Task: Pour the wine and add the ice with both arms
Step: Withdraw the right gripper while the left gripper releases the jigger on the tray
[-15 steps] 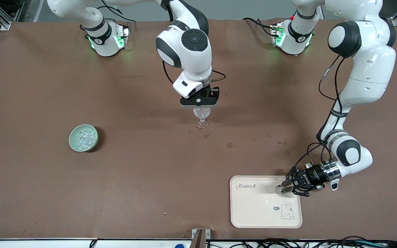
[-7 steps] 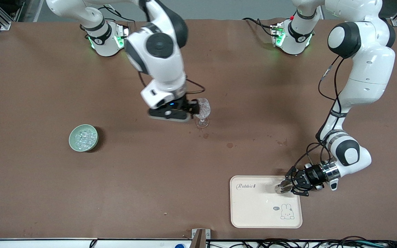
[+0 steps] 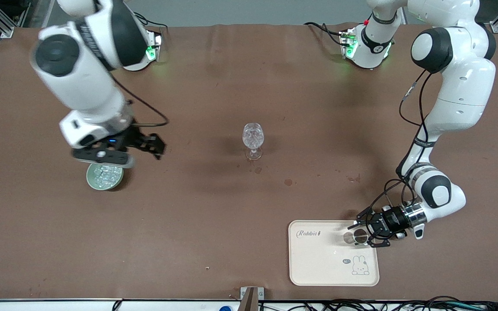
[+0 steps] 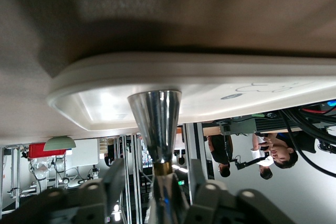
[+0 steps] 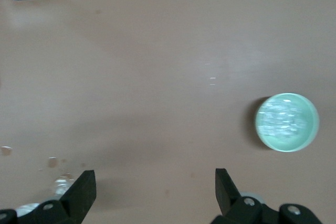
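Swung away from the stemmed glass (image 3: 253, 146) it stood over a second ago, the right arm now hangs its right hand (image 3: 143, 146) in the air just beside and above the pale green bowl (image 3: 104, 178), toward the right arm's end of the tabletop (image 3: 214, 207). Its fingers (image 5: 84, 192) are spread wide with nothing between them. The ice (image 3: 104, 173) fills that bowl: a heap of small clear, glassy lumps, whitish and glittering against the green glaze, seen plainly in the right wrist view (image 5: 285, 119) as a bright cluster inside the round rim. The glass, cut-patterned and upright, stands alone near the middle of the tabletop, with a few dark spots on the brown surface just nearer the camera.

At the left arm's end, the left hand (image 3: 363, 235) has eased its grip since a moment ago: the small shiny metal cup (image 3: 352, 237) stands on the cream rabbit tray (image 3: 318, 263) near its corner, and in the left wrist view the fingers (image 4: 113, 179) stand apart on either side of the cup's narrow stem (image 4: 156, 124) with gaps visible, so they are partly open around it and not pressing it.
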You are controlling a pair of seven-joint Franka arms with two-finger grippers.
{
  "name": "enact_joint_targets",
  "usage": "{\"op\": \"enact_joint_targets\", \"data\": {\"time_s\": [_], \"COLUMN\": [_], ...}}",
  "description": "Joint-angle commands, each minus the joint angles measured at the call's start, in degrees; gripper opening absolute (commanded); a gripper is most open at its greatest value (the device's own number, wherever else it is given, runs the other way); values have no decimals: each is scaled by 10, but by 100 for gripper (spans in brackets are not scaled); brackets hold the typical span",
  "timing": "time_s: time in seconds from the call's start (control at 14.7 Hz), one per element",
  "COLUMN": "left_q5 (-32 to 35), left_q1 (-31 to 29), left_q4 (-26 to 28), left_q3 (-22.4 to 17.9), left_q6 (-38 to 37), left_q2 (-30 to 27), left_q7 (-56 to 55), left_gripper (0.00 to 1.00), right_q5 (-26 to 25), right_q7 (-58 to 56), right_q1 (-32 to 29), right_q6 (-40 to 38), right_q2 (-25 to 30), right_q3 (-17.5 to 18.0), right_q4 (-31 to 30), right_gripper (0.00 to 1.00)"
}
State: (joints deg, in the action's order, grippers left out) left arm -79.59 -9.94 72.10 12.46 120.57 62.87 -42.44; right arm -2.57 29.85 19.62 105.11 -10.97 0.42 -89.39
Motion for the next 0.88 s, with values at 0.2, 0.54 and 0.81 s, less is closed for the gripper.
{"op": "enact_joint_targets", "data": {"time_s": [0.2,0.54,0.81], "left_q5": [67,236,392], "left_q1": [-3,-10,-34], "left_q4": [-4,-2,-3], "left_q3": [0,0,1], "left_q6": [-8,-9,-73], "left_q2": [-17,-64,-107], "left_q7": [1,-4,-4], "left_gripper": [100,100,100], "right_q5": [-8,-6,1], "right_q7": [-79,-209,-261], "right_q1": [-78,-166,-201], "right_q6": [-14,-81,-154], "right_q2": [131,148,145], "right_q3": [14,25,22], "right_q4": [-122,-79,2], "right_gripper": [100,100,100]}}
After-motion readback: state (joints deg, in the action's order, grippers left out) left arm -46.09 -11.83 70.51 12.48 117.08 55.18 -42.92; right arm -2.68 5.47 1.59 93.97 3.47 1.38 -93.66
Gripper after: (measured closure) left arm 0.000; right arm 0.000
